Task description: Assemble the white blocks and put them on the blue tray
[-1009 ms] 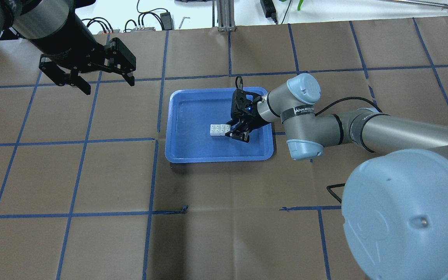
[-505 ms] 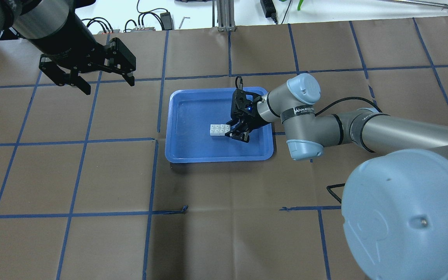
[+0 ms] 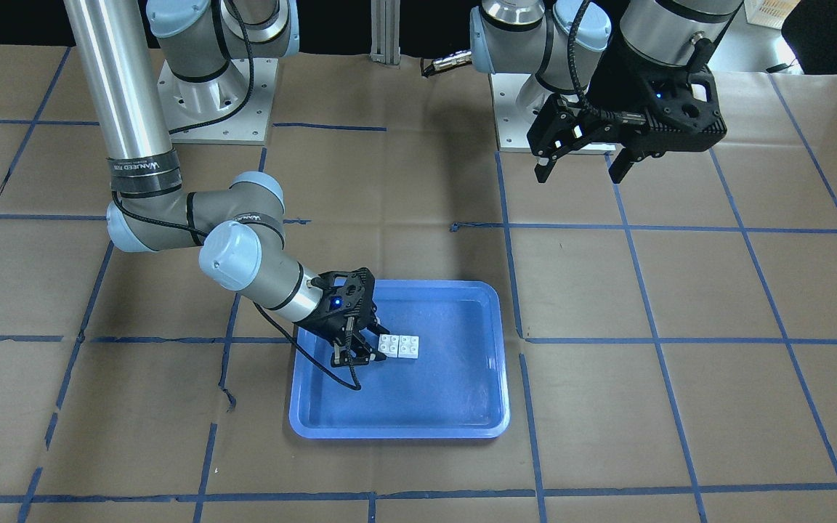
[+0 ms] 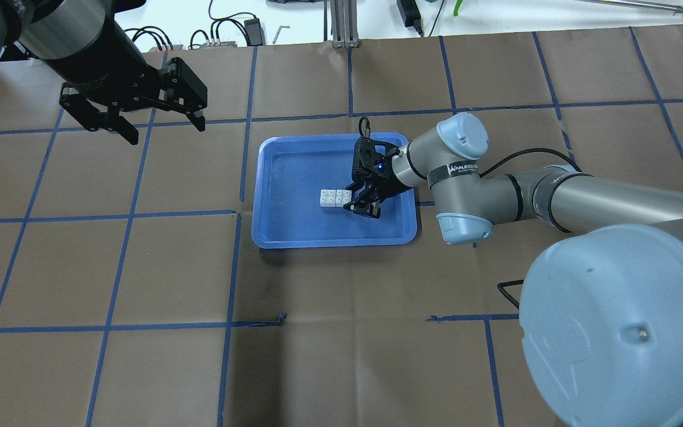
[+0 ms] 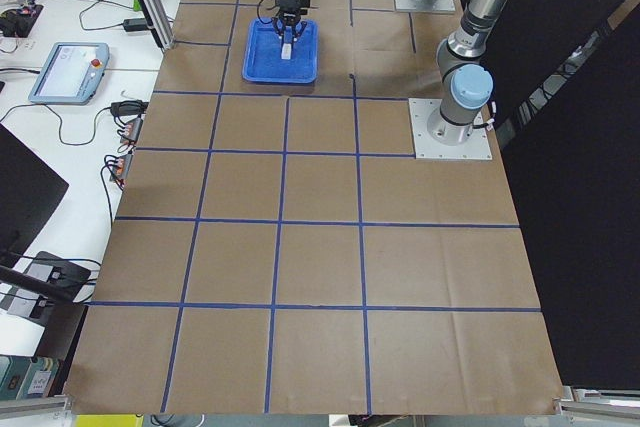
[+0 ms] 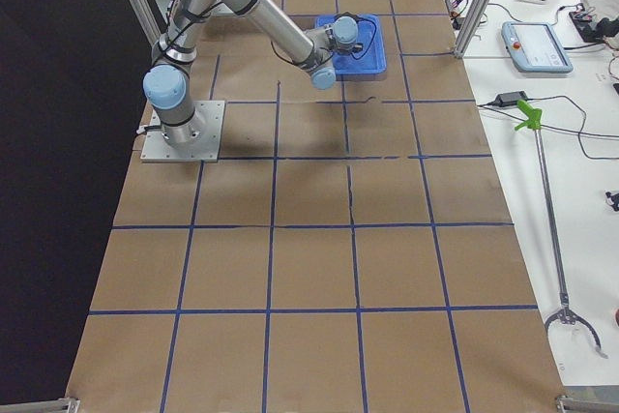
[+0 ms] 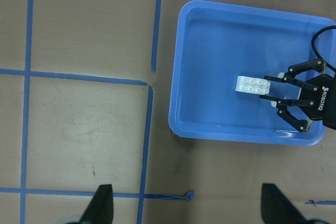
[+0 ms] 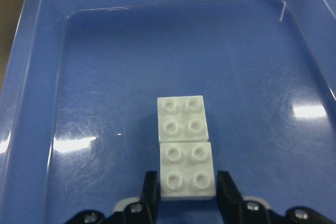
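Observation:
Two white blocks [image 4: 334,197] lie side by side, touching, studs up, on the floor of the blue tray [image 4: 329,242]. They also show in the front view [image 3: 399,346] and the left wrist view [image 7: 253,84]. My right gripper [image 4: 356,204] is low in the tray. In the right wrist view its fingers [image 8: 150,192] press on both sides of the nearer block [image 8: 188,169]. The farther block [image 8: 182,118] lies free against it. My left gripper [image 4: 166,131] is open and empty, high above the table's far left, away from the tray.
The table is brown paper with blue tape grid lines [image 4: 232,267]. The tray's raised rim [image 3: 397,432] surrounds the blocks. Both arm bases [image 3: 215,109] stand at the robot's side. Cables and a power supply [image 4: 252,26] lie beyond the far edge.
The blocks, the tray and both grippers keep their places. Only the right arm's near joint has shifted very slightly.

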Controlling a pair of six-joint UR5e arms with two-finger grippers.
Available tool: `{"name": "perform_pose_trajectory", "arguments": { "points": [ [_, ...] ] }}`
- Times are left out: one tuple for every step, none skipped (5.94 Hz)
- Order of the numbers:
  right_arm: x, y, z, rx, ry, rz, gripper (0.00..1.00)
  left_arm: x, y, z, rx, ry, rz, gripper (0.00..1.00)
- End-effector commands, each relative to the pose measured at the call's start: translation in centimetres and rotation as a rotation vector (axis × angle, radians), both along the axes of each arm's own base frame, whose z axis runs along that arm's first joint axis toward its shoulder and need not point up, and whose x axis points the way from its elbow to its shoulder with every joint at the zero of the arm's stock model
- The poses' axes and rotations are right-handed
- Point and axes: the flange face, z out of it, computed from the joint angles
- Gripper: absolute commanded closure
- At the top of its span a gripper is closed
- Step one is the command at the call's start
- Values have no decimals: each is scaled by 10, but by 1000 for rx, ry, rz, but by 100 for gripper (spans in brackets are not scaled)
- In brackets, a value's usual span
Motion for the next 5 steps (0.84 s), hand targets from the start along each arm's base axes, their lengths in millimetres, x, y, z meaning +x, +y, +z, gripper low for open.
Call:
{"name": "perform_pose_trajectory", "arguments": {
  "points": [
    [2,1,0,5,-25,6,49,0,0,0,-1,1,0,1],
    [3,1,1,5,-32,9,49,0,0,0,-1,1,0,1],
    [3,0,2,1,-33,9,44,0,0,0,-1,-1,0,1],
    [2,-2,6,-5,-34,5,13,0,0,0,-1,-1,0,1],
    [0,-5,9,8,-33,-20,1,0,0,0,-1,-1,0,1]
  ]
}}
